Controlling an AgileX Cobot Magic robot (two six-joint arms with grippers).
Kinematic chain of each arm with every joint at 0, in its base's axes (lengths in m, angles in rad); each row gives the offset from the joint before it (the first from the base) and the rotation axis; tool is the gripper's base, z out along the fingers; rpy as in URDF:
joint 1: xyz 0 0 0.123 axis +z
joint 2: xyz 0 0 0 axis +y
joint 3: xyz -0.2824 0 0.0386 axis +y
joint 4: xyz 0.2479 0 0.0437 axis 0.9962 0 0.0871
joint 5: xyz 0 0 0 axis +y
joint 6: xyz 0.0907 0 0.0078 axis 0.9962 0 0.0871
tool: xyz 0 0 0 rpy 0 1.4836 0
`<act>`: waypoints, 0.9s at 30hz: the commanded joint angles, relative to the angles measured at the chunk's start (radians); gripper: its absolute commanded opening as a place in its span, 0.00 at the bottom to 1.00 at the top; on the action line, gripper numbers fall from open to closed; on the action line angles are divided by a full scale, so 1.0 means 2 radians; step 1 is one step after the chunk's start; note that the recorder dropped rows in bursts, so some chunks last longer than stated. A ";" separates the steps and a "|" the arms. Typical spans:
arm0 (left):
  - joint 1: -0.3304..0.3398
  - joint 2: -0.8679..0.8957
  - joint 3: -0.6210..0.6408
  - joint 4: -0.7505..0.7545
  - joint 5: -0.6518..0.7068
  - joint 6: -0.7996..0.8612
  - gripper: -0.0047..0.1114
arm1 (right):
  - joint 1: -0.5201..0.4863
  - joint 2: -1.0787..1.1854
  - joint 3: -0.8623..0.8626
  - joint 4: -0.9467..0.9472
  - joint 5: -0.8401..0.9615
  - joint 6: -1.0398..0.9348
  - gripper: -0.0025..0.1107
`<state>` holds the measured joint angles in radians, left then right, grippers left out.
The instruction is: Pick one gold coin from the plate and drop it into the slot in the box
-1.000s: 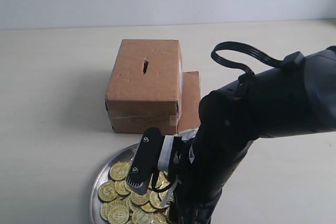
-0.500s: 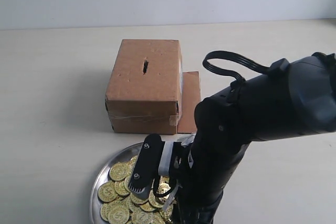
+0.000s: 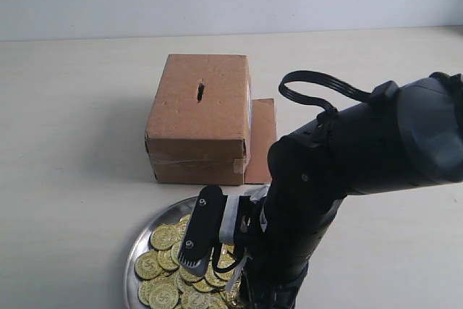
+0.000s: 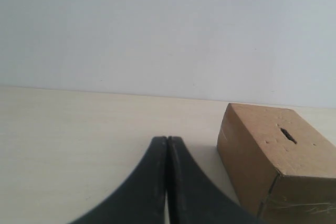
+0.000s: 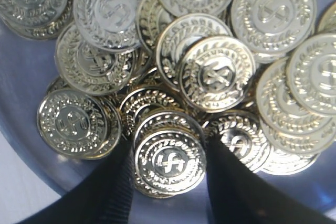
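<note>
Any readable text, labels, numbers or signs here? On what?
"$": raised sign in the middle of each coin, inside a wreath, clear in the right wrist view; too small to read in the exterior view.
Box: no print visible.
Nothing else readable.

Plate (image 3: 142,239) partly unseen
We find the right arm (image 3: 340,171) covering its right side and the frame edge cropping its lower rim; the right gripper (image 5: 168,148) touches the coin (image 5: 169,163).
</note>
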<state>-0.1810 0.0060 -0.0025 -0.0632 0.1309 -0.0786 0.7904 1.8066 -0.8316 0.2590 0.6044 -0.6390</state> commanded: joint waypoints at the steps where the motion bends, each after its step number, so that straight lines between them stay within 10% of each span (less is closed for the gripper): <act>1: -0.004 -0.003 0.001 0.000 -0.004 -0.002 0.04 | 0.001 0.001 -0.003 -0.005 -0.001 -0.001 0.33; 27: -0.004 -0.003 0.001 0.000 -0.004 -0.002 0.04 | 0.001 -0.038 -0.003 0.003 -0.014 0.010 0.26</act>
<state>-0.1810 0.0060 -0.0025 -0.0632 0.1309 -0.0786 0.7904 1.7407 -0.8316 0.2554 0.6001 -0.6248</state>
